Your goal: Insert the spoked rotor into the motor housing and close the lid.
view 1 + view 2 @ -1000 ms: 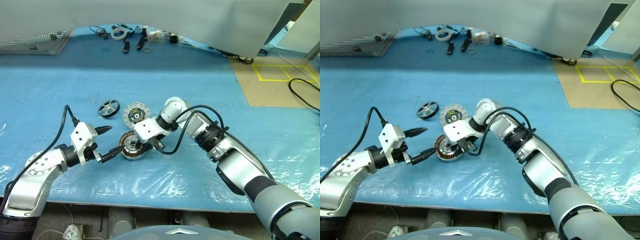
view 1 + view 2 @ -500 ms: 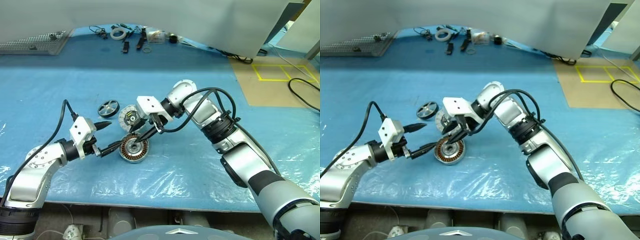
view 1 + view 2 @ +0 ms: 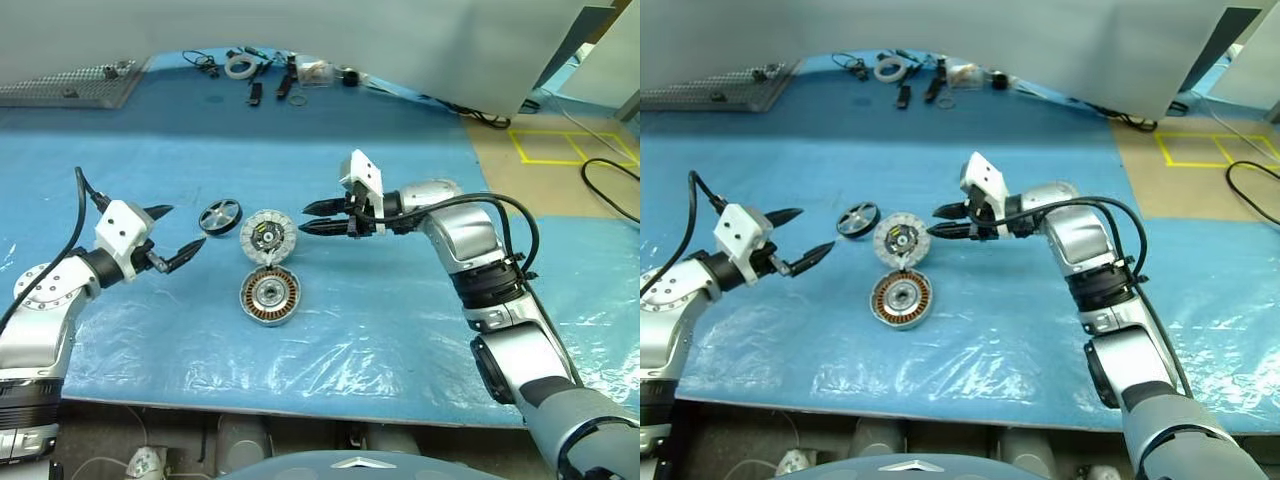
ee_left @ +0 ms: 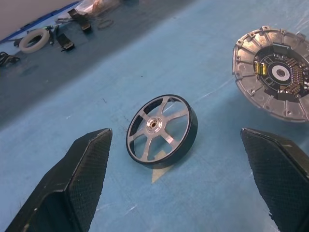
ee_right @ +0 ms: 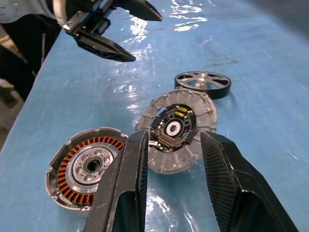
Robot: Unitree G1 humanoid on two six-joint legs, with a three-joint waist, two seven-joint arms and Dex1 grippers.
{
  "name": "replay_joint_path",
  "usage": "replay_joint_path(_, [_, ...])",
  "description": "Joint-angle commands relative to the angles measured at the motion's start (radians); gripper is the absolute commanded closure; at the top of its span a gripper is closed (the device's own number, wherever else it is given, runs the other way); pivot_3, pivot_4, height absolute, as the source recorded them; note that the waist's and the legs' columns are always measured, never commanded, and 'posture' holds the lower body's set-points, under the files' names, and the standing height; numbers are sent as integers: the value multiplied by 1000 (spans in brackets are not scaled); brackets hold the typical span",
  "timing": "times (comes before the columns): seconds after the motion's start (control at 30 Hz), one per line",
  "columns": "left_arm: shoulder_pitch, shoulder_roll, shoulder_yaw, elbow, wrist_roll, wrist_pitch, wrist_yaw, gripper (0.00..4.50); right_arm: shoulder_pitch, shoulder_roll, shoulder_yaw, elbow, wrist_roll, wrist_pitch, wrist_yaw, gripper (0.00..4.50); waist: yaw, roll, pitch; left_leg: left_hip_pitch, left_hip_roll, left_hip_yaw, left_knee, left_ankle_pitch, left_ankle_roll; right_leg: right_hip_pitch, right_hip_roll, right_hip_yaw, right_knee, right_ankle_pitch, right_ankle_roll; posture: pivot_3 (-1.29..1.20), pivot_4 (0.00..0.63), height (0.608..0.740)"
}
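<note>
Three parts lie on the blue tabletop [image 3: 420, 300], well in from its edges, none yet assembled: the housing [image 3: 269, 296] sits flat with its copper windings up, nearest the front edge; the lid [image 3: 269, 235] lies just behind it, segmented face up; the rotor [image 3: 218, 216] lies just to the lid's left, spokes up. Laid open like this, each can be taken from above, and the housing's cavity is ready to receive the rotor first.

The left pincer [image 3: 174, 236] hangs empty with its fingers spread wide, left of the rotor and aimed at it; in the left wrist view the rotor [image 4: 161, 130] sits between the two fingers but farther on, not yet reached. The right pincer [image 3: 316, 218] is also empty, fingers partly apart, just right of the lid and above the tabletop, pointing leftward; the right wrist view frames the lid [image 5: 176, 128] between its fingers.
</note>
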Motion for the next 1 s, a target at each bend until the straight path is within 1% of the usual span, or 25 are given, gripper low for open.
replay_joint_path(0.03, [-116,57,-24,64,-10,47,-70,0,1,-3,-24,-60,30,5,-41,2714,3,0,0,1,0,0,0,0,0,0,0,0,0,0,0,0,150,740])
replay_joint_path(0.13, [-323,90,-84,266,27,31,-155,0,9,-16,-21,-55,33,-1,-56,2714,16,0,0,2,0,0,1,0,0,1,0,0,1,0,0,0,150,740])
replay_joint_path(0.23, [-576,98,-175,604,130,-76,-233,0,17,-18,-13,-42,24,-18,-75,2714,23,0,0,2,-2,0,2,0,0,3,-1,0,1,1,1,0,150,740])
replay_joint_path(0.33, [-807,59,-266,926,256,-194,-237,0,35,-12,-14,-56,30,-10,-101,2714,27,0,0,1,-4,0,1,1,0,3,-2,1,-2,1,2,0,150,740])
replay_joint_path(0.43, [-962,-4,-310,1131,319,-215,-254,0,70,-13,-10,-92,33,3,-126,2714,37,0,0,-1,-4,0,0,1,0,3,-2,0,-3,1,2,0,150,740])
replay_joint_path(0.57, [-1047,-67,-368,1260,400,-251,-318,0,139,-26,-13,-173,49,47,-157,2714,38,-1,0,-3,-4,0,0,1,0,3,-2,0,-5,1,2,0,150,740])
replay_joint_path(0.73, [-1072,-93,-419,1315,486,-260,-383,0,226,-55,-28,-268,56,97,-213,2714,39,-1,0,-3,-3,-1,-1,0,0,3,-2,-1,-6,1,2,0,150,740])
replay_joint_path(1.0, [-1075,-99,-395,1326,501,-272,-410,0,336,-75,1,-383,64,136,-282,2714,41,-1,1,-1,-3,-2,0,0,0,3,-3,-1,-4,2,3,0,150,740])
